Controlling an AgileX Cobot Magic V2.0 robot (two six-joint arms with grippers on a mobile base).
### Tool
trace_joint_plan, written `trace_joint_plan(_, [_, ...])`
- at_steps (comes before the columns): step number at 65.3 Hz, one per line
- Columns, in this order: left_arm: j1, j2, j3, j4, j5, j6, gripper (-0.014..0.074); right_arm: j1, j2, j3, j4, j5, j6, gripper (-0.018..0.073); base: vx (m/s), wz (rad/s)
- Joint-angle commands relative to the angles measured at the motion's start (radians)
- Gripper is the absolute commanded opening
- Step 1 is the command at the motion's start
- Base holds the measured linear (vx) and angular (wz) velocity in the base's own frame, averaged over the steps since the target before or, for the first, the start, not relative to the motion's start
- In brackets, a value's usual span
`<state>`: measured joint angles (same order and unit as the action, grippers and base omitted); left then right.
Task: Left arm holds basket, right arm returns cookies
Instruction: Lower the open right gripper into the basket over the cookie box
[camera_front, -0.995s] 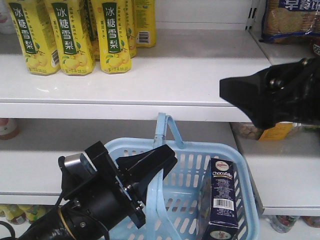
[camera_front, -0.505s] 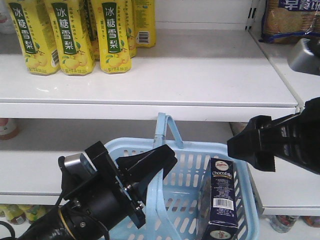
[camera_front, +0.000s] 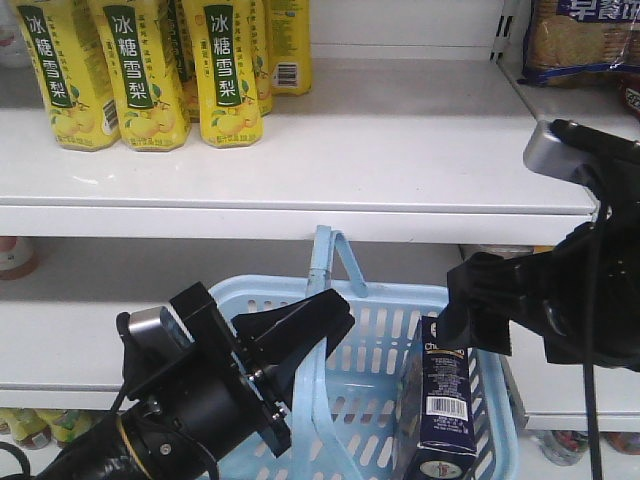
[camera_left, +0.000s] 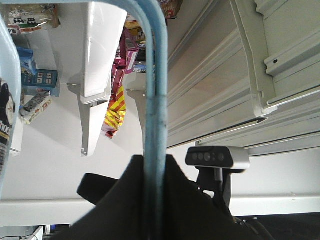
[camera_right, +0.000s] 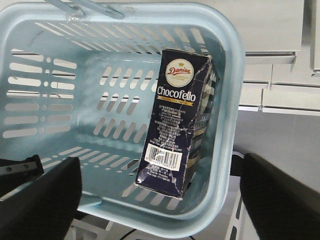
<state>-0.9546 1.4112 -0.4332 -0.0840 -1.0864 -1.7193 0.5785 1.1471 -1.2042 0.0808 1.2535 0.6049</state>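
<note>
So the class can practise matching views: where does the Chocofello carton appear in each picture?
Front view: Chocofello carton lower right, upright in the basket.
Left wrist view: a dark sliver at the left edge.
Right wrist view: centre, inside the basket.
Shared landmark: the basket's blue handle.

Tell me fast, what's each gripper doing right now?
Left gripper: closed on the basket handle.
Right gripper: open, holding nothing, over the cookies.
</note>
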Motion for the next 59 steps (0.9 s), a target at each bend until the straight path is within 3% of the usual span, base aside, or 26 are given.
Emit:
trace_joint_plan(1, [0.006, -0.039, -0.027, -0.071, -0.240, 0.006, -0.0003, 0.017, 0.011, -0.033, 0.013, 0.022, 0.004, 0.0594, 0.00, 0.00])
trace_joint_plan(10, [0.006, -0.039, -0.027, -0.071, -0.240, 0.006, -0.0003, 0.064, 0.044, -0.033, 0.004, 0.016, 0.010, 0.0594, 0.00, 0.00])
trace_joint_plan(59, [0.006, -0.039, -0.027, -0.071, -0.240, 0.006, -0.0003, 0.064, 0.156, -0.033, -0.038, -0.056, 0.027, 0.0594, 0.00, 0.00])
